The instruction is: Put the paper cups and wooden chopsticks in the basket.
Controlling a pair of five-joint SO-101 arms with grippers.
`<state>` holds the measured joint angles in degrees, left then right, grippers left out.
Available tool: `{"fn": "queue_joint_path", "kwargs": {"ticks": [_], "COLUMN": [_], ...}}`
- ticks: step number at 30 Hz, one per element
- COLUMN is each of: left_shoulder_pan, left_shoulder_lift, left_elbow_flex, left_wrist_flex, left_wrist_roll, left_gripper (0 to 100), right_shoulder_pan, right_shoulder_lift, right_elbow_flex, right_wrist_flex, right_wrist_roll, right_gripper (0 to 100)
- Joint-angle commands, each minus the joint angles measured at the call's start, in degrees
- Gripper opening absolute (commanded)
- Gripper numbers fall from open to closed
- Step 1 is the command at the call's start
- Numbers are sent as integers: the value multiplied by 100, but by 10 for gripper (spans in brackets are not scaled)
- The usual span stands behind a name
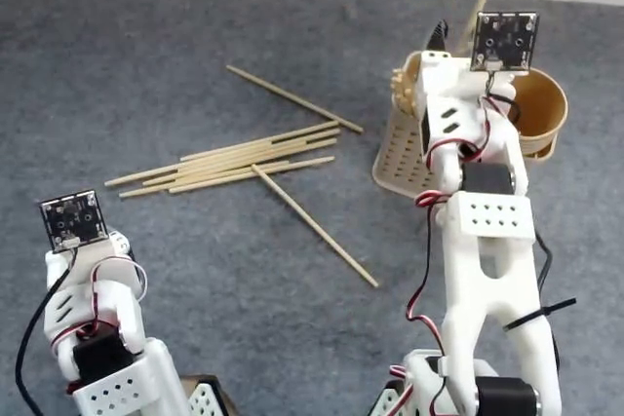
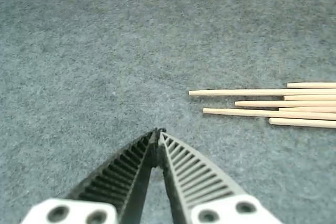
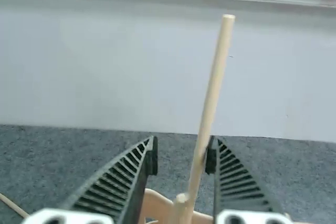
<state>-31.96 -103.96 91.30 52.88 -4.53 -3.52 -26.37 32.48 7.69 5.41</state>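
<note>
1. Two arms stand at the table (image 1: 146,46). The right arm (image 1: 485,241) is stretched over the basket, and the left arm (image 1: 97,319) is at the near left corner, well apart from it.
2. The basket (image 1: 402,158), cream and perforated, lies at the far right, partly under the right arm. It looks light, so I think a bump from the arm could slide or tip it.
3. One paper cup (image 1: 541,109) seems to sit at the basket's right end, but the arm hides where they meet.
4. The right gripper (image 3: 181,156) has its jaws apart. The upright chopstick (image 3: 212,87) stands between them and leans on one finger. Nothing clamps it, so it may fall over the rim onto the table.
5. The left gripper (image 2: 157,132) has its jaws together on nothing, above bare cloth near the bundle's tips.
6. The chopstick bundle (image 1: 234,158) and two single chopsticks (image 1: 292,99) (image 1: 314,226) lie flat on the table. They are thin and close together, so a grasp may roll them or take several, and one could slip out.
</note>
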Motion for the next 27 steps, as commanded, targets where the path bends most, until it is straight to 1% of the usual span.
{"fn": "queue_joint_path", "kwargs": {"ticks": [1,5,8,13,19,24,27], "left_shoulder_pan": [101,101,101,110,110,110,101], "left_shoulder_lift": [-13,-13,-13,-13,-13,-13,-13], "left_elbow_flex": [-22,-22,-22,-22,-22,-22,-22], "left_wrist_flex": [-105,-105,-105,-105,-105,-105,-105], "left_wrist_roll": [-35,-35,-35,-35,-35,-35,-35], "left_gripper": [11,11,11,11,11,11,11], "right_shoulder_pan": [22,-48,-66,-312,-884,-1525,-2070], "right_shoulder_lift": [-435,-963,-1270,-1596,-1640,-1640,-1631], "right_elbow_flex": [-84,-84,-224,-1235,-2607,-3125,-3134], "right_wrist_flex": [-84,57,875,2475,4347,5262,5657], "right_wrist_roll": [-35,-18,-18,-18,-18,0,290], "right_gripper": [156,156,155,155,155,155,155]}}
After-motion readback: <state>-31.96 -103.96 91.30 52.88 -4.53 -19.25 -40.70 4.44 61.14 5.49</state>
